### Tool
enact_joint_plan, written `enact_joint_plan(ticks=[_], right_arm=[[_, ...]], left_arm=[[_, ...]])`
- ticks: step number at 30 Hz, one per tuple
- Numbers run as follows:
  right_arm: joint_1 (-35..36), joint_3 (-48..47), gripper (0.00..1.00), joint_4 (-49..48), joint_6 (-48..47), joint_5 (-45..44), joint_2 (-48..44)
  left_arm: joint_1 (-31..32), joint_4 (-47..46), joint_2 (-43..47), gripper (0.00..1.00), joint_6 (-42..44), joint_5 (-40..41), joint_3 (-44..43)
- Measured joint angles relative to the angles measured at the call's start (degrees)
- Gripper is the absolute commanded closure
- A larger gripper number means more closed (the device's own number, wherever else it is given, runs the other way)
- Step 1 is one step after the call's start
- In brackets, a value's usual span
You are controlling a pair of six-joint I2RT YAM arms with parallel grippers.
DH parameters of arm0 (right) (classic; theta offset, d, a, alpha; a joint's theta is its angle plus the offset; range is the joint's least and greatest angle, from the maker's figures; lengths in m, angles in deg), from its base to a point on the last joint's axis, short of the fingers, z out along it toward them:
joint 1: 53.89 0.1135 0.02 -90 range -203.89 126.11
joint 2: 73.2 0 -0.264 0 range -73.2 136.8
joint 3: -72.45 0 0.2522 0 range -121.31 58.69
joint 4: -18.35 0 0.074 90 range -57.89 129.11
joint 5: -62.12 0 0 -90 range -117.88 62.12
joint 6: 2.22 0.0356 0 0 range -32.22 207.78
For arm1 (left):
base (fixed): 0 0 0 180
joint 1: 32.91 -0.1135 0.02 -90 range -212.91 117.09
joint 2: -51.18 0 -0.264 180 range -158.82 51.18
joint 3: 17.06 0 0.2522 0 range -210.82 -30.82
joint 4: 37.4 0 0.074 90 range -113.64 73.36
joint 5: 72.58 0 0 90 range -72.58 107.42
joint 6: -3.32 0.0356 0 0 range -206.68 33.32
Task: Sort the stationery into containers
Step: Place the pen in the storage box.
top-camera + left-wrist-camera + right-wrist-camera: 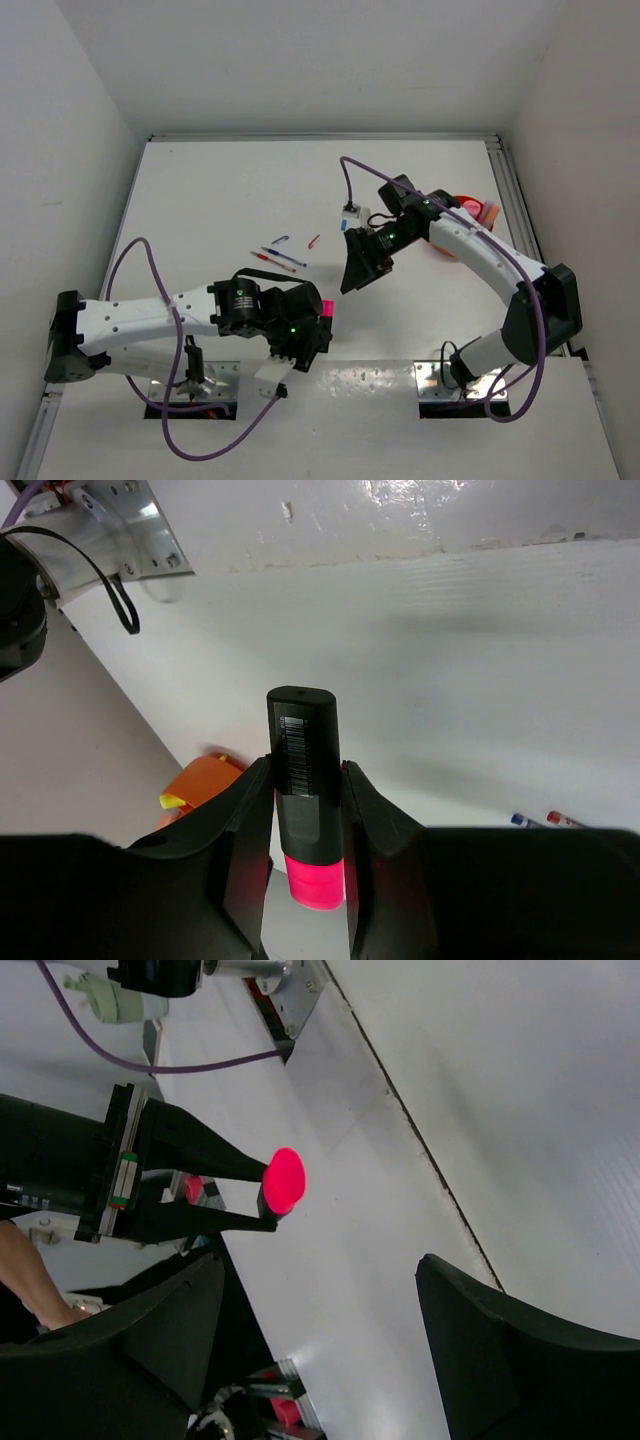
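Note:
My left gripper (316,328) is shut on a pink marker (326,309) near the table's front middle. In the left wrist view the marker (303,750) stands between the fingers, its black barcoded body toward the camera and its pink end pointing away. My right gripper (358,272) is open and empty above the table's middle, facing the left gripper; its wrist view shows the marker's pink end (284,1180). The orange bowl (466,206) sits at the right, partly hidden behind the right arm, with items in it. It also shows in the left wrist view (200,780).
Thin blue and red pens (276,259) lie on the table left of centre, with two short ones (314,241) beyond them. Two pen tips (535,820) show in the left wrist view. White walls enclose the table. A metal rail (510,190) runs along the right edge.

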Motion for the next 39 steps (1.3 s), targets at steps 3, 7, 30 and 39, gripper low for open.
enact_joint_plan(ticks=[3,7,30,39], right_arm=[[2.32,-0.68,0.23,-0.55,-0.04,0.09,0.70],[4.57,-0.96,0.27,-1.07,0.00,0.15,1.75],[8.28,-0.44,0.52,-3.08,1.22,3.65,4.61],[9.09,0.63,0.73,-2.80,0.46,3.96,4.59]], left_arm=[[0.04,-0.90,-0.20,1.00,0.00,0.02,0.00],[0.42,-2.01,-0.24,1.00,0.00,0.07,0.00],[1.20,-5.03,-1.77,0.99,0.00,0.63,0.00],[1.20,-5.57,-1.99,0.98,0.02,1.49,0.00]])
